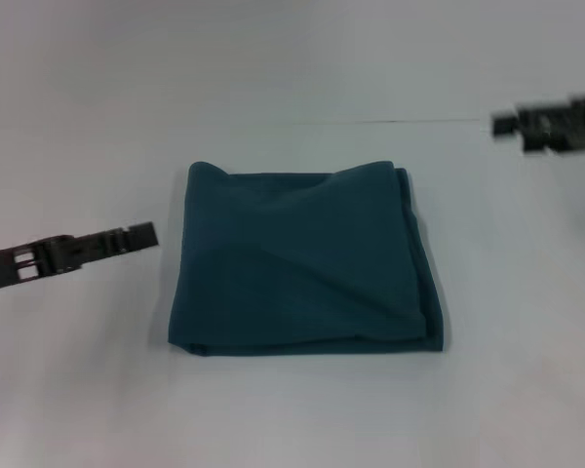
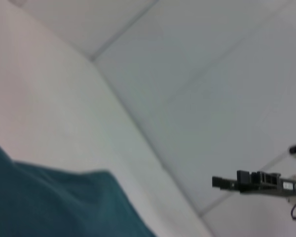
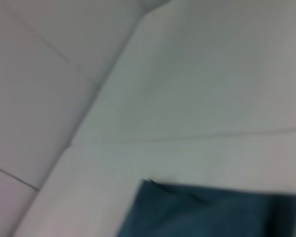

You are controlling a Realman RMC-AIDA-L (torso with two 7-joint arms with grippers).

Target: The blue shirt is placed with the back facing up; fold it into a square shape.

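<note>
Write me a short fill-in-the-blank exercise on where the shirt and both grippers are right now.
1. The blue shirt lies folded into a rough ____ on the white table.
2. The left gripper is ____ the shirt, not touching it.
3. The right gripper holds ____.

Missing words: square; beside; nothing

One blue shirt [image 1: 307, 258] lies folded at the centre of one white table [image 1: 302, 409]. Two black grippers are in view: the left gripper [image 1: 141, 235] at nine o'clock of it, the right gripper [image 1: 512, 125] at two o'clock.
</note>
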